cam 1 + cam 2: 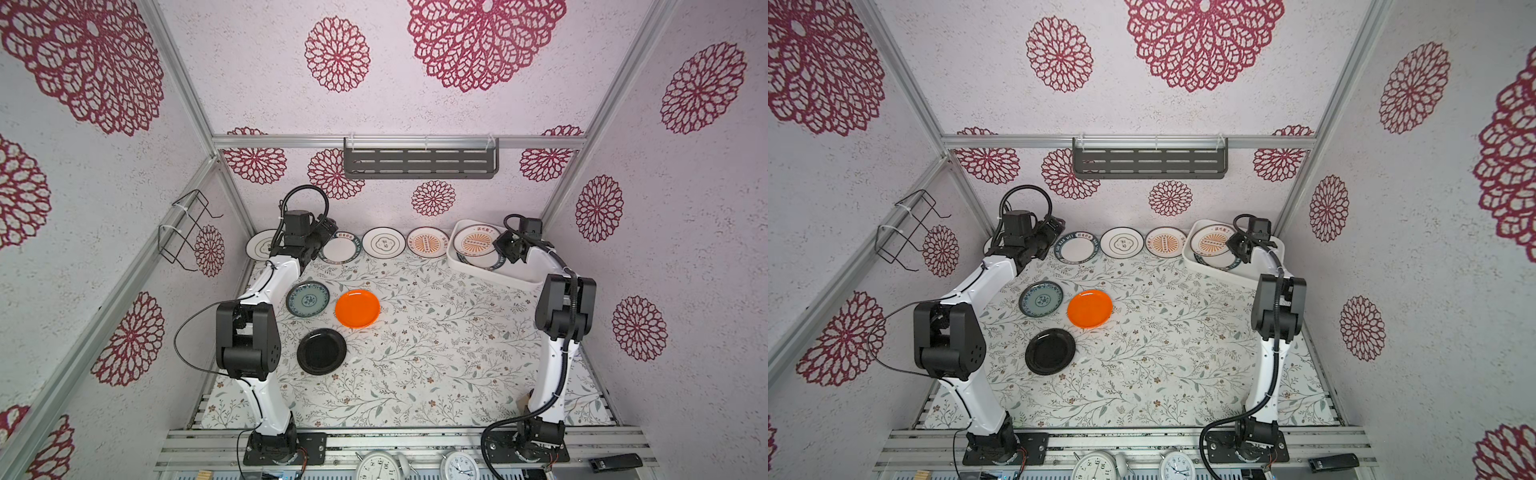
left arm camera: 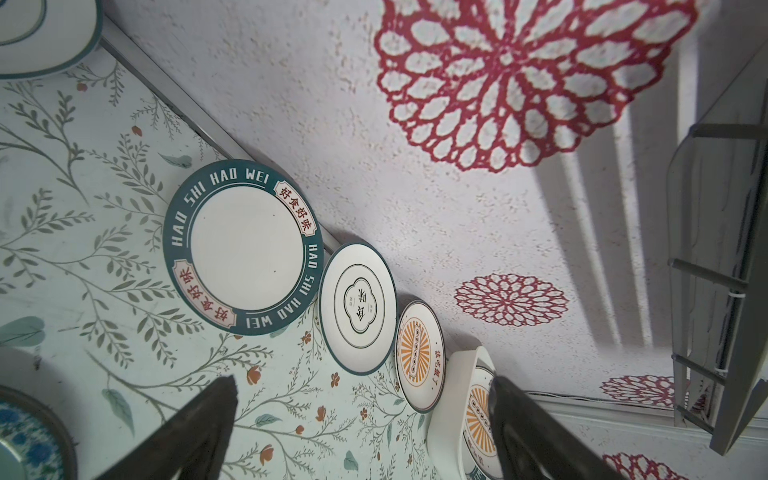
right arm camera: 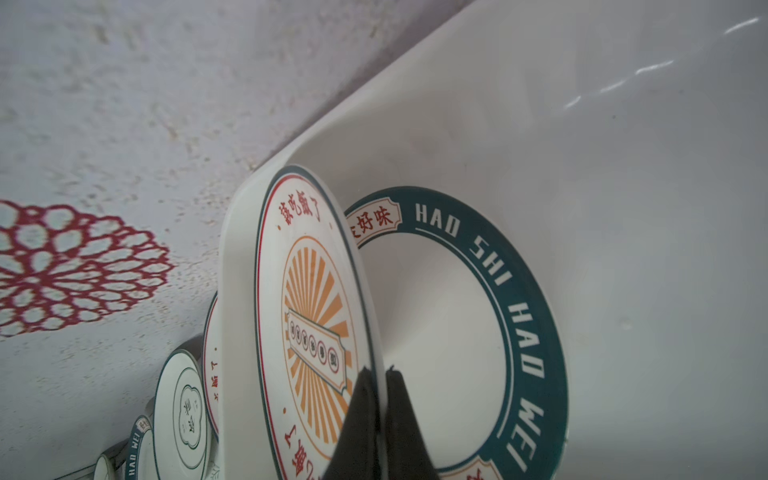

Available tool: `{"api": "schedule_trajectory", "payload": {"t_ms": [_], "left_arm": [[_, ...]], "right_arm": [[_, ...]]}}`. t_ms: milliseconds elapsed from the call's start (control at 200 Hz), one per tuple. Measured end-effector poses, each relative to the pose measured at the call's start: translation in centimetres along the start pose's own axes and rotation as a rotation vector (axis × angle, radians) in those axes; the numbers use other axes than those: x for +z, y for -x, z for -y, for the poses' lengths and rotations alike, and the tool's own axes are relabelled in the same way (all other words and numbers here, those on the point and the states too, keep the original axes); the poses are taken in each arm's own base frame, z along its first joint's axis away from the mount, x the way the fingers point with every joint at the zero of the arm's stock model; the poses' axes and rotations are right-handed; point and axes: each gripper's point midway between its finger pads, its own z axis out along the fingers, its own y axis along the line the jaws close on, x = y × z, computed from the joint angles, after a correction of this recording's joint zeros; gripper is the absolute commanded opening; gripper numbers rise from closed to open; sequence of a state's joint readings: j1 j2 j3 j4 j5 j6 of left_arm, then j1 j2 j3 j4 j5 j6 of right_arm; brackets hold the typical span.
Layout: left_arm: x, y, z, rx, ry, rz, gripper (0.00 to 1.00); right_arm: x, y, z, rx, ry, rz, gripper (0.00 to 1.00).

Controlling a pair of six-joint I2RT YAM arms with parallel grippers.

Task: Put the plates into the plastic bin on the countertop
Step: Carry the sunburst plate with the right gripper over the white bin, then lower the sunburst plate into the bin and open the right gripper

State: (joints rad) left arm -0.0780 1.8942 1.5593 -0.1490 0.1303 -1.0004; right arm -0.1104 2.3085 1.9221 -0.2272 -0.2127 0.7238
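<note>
right fingers [image 3: 360, 419] clamp the sunburst plate [image 3: 311, 291] by its rim, tilted in the plastic bin [image 3: 582, 145]; best lowered flat onto the green-rimmed plate [image 3: 436, 332] before release. left fingers [image 2: 199, 432] apart.

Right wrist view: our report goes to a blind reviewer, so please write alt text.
The right gripper pinches the rim of an orange-sunburst plate, tilted inside the white plastic bin over a green-rimmed plate. More plates line the wall beyond.

The countertop [image 1: 436, 353] bears the plastic bin [image 1: 486, 275] and, seemingly, seven plates [image 1: 357, 308].
</note>
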Motion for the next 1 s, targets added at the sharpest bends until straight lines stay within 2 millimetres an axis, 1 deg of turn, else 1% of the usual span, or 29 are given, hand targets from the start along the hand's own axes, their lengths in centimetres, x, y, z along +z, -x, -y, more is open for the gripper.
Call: {"api": "schedule_trajectory", "payload": {"t_ms": [65,150,470,635,711,771,831,901,951,996], "left_arm": [[0.3,0.0,0.0,-0.003,0.001,-0.004,0.97],[0.6,0.0,0.2,-0.006,-0.004,-0.009,0.97],[0.8,0.0,0.5,-0.025,-0.024,-0.012,0.97],[0.9,-0.1,0.6,-0.027,-0.032,-0.018,0.97],[0.9,-0.1,0.7,-0.026,-0.036,-0.019,0.97],[0.9,-0.1,0.8,-0.025,-0.039,-0.018,0.97],[1.1,-0.2,0.7,-0.025,-0.042,-0.019,0.97],[1.9,-0.4,0.3,-0.026,-0.036,-0.029,0.97],[2.8,-0.9,-0.5,-0.028,-0.024,-0.041,0.97],[3.4,-1.4,-1.3,-0.031,-0.008,-0.055,0.97]], "right_arm": [[0.5,-0.4,0.6,0.007,-0.011,-0.01,0.0],[0.7,-0.3,1.0,0.01,-0.013,-0.006,0.0],[0.6,1.1,1.9,0.02,-0.005,0.029,0.01],[0.8,0.8,2.5,0.025,-0.007,0.024,0.04],[1.1,0.3,3.0,0.034,-0.006,0.019,0.07],[1.2,0.0,3.2,0.038,-0.005,0.013,0.15],[1.3,-0.4,3.8,0.03,-0.019,0.007,0.19],[1.5,-1.2,4.7,0.034,-0.047,-0.011,0.22],[1.6,-1.8,5.2,0.039,-0.059,-0.025,0.23],[1.7,-1.9,5.3,0.037,-0.059,-0.026,0.27]]}}
